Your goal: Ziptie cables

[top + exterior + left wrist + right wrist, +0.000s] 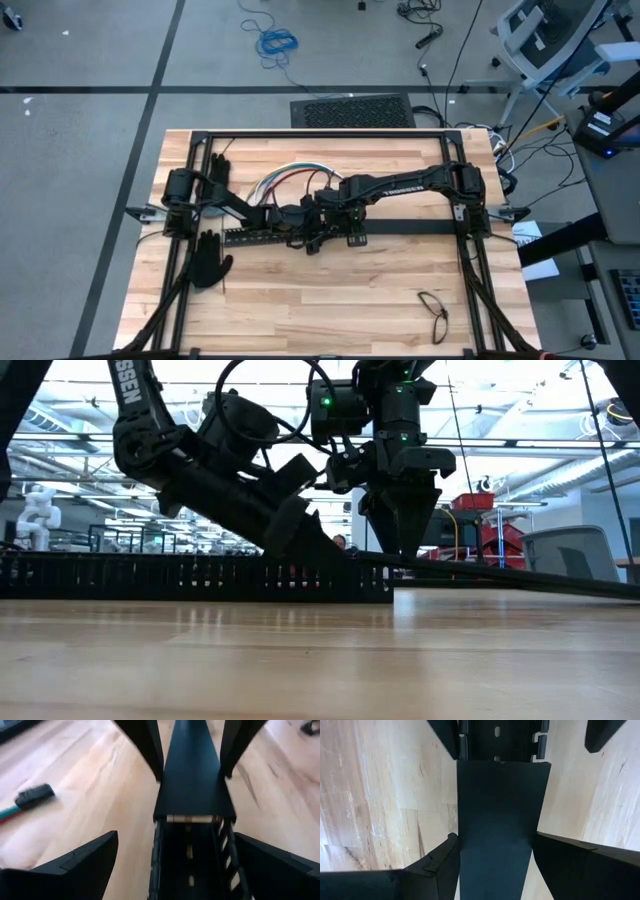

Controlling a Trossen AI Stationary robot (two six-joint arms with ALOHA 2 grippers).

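A long black slotted duct (262, 238) lies on the table, open side up. A flat black cover strip (410, 226) runs from the duct's end toward the table's right. My right gripper (495, 855) points down over the strip's left end and is shut on it. My left gripper (175, 865) slants down, open, one finger on each side of the duct's end (192, 850) without touching it. The cables (290, 180), red, white and green, lie behind the arms; one plug end (32, 796) shows. No ziptie is in view. My right gripper pinches the cover strip by its two long edges (465, 840) between its two fingers, near the strip's end by the duct. The fingers (150, 750) come from above, pointing down, and lie across the strip. That end (195, 807) sits level at the duct's open top.
Two black gloves (215, 172) (208, 262) lie at the table's left. A pair of glasses (433, 314) lies near the front right. A black frame (330, 132) borders the table's far and side edges. Bare wood spreads along the near side.
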